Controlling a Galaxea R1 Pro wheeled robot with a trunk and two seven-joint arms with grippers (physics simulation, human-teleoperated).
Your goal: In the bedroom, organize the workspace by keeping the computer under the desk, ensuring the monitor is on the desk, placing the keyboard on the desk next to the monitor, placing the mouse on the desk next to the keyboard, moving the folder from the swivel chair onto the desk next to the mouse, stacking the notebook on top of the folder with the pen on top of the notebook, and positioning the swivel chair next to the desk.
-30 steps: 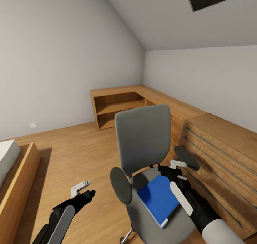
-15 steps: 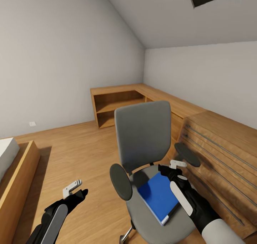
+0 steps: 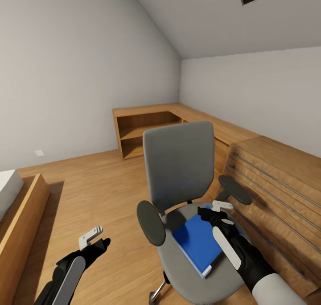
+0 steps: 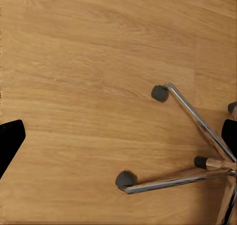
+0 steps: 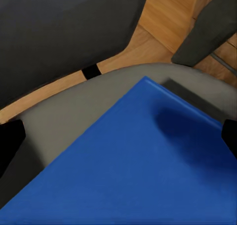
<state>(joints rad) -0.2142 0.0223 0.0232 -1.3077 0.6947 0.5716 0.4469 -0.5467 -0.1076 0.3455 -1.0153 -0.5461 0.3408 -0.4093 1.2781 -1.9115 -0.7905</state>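
A: Head view, centre: where does the folder lie?

B: Flat on the grey seat of the swivel chair, between its two black armrests, one corner toward the backrest.

A: And the right pincer?

B: It hovers over the folder's far corner. In the right wrist view its dark fingertips stand spread at either edge, the blue cover between them, nothing pinched.

A: The left pincer?

B: It hangs above the wooden floor, beside the chair. In the left wrist view, fingers spread, with the chrome star base and castors below.

A: Surroundings?

B: A wooden dresser with bar handles just beside the chair; corner shelving behind; a bed frame at the robot's left.
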